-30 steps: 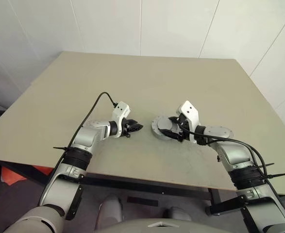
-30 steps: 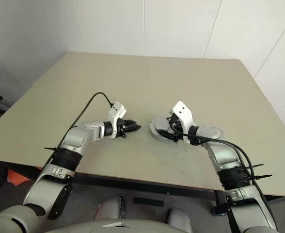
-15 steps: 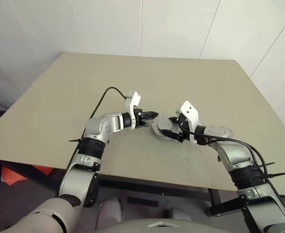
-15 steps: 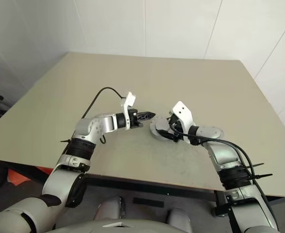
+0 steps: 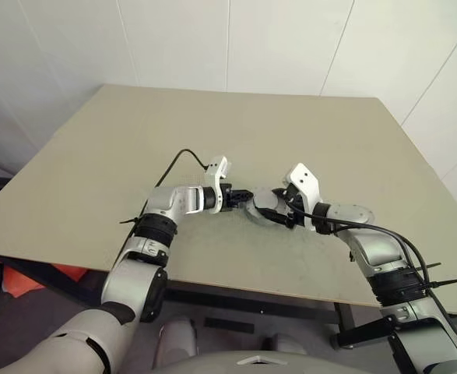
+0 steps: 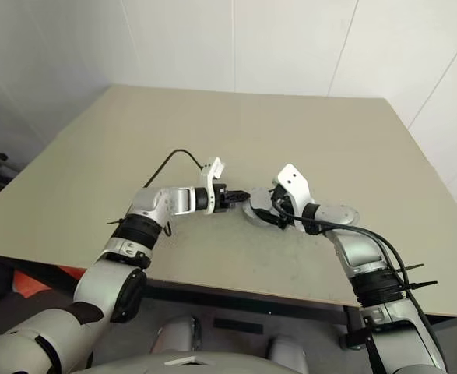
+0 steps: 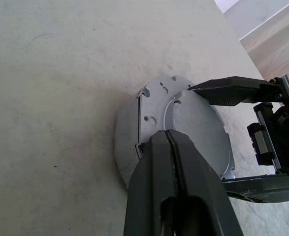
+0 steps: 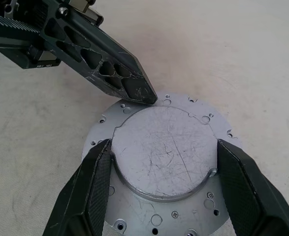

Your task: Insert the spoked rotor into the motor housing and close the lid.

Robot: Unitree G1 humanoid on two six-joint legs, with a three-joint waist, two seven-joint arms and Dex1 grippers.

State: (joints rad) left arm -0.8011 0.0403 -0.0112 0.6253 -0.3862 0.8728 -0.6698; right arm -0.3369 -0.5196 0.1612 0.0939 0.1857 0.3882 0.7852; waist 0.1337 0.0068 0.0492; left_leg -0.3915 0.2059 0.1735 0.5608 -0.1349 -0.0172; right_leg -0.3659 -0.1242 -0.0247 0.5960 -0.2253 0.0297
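Observation:
The motor housing (image 7: 127,147) is a short round grey body standing on the table near its front edge. The lid (image 8: 154,162), a grey plate with bolt holes and a raised round middle, lies flat on top of it. My right gripper (image 8: 164,146) is shut on the lid, one black finger pressed against each side of the raised middle. From the other side, my left gripper (image 7: 169,133) is shut with nothing in it. Its joined tips rest on the plate's rim at the edge of the raised middle (image 5: 247,193). The spoked rotor is hidden.
The beige table (image 5: 251,132) stretches far back and to both sides of the assembly. White walls stand behind it. A black cable (image 5: 183,156) loops above my left forearm.
My left arm swung right from open table to the assembly, rolling its wrist and shutting its fingers on nothing. The right gripper and the housing stayed put.

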